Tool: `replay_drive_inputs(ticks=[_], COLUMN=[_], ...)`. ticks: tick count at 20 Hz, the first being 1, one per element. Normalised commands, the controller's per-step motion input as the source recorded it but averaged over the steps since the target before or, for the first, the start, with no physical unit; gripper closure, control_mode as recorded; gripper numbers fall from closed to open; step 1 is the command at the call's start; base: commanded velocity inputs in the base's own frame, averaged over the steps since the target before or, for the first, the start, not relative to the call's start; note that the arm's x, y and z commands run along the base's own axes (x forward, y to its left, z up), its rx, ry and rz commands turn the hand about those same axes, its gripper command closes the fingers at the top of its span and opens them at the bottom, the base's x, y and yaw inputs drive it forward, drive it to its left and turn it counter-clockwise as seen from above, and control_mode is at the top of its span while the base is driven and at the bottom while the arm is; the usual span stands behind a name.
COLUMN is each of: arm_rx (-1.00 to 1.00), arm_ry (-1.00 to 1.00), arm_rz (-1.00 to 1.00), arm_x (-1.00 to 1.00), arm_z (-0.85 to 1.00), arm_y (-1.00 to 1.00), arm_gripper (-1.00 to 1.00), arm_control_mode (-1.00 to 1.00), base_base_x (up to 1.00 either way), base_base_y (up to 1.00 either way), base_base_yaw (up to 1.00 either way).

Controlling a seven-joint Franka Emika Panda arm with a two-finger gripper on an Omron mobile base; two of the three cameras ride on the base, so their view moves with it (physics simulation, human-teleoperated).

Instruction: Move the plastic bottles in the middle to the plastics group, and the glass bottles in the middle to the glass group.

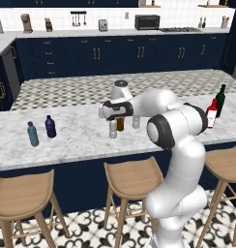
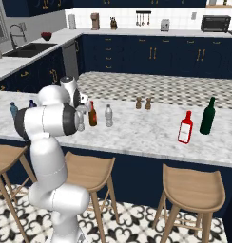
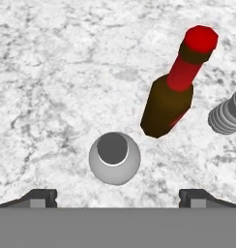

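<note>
Now the gripper (image 3: 118, 196) hangs above the marble counter (image 1: 76, 138) with its two fingers wide apart and nothing between them. In the hand view, one clear bottle (image 3: 114, 158) stands straight under the hand, seen from the top, so its round dark grey cap is between the two finger tips but lower than them; the fingers do not touch it. Just beside it is the brown bottle (image 3: 167, 104) with the red neck and red top, and at the right edge of this view a second clear bottle (image 3: 227, 116) shows only in part.

From the left base view, the gripper (image 1: 102, 112) is over the middle of the counter, and the first clear bottle (image 1: 113, 129) stands below it, near the front. The brown bottle (image 1: 120, 124) is just behind it, partly hidden by the arm, and the second clear bottle (image 1: 136, 121) is to its right. All three stand upright.

Far to the left on the counter stand the teal bottle (image 1: 33, 134) and the navy bottle (image 1: 50, 126), near each other. Far to the right stand the red bottle (image 1: 212, 114) with the white label and the taller green bottle (image 1: 220, 101), also close together. Wooden stools (image 1: 132, 179) stand in front of the counter.
</note>
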Motion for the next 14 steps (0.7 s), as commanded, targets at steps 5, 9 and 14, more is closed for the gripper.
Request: replay_drive_inputs(ticks=[5,9,14], arm_rx=[0.00,0.00,0.00], arm_ry=[0.00,0.00,0.00], arm_rz=[0.00,0.00,0.00], arm_x=[0.00,0.00,0.11], arm_z=[-0.10,-0.05,-0.09], arm_y=[0.00,0.00,0.01], arm_gripper=[-1.00,-1.00,-1.00], arm_control_mode=[-1.00,-1.00,-1.00], base_base_x=[0.00,0.00,0.00], base_base_y=[0.00,0.00,0.00], base_base_yaw=[0.00,0.00,0.00])
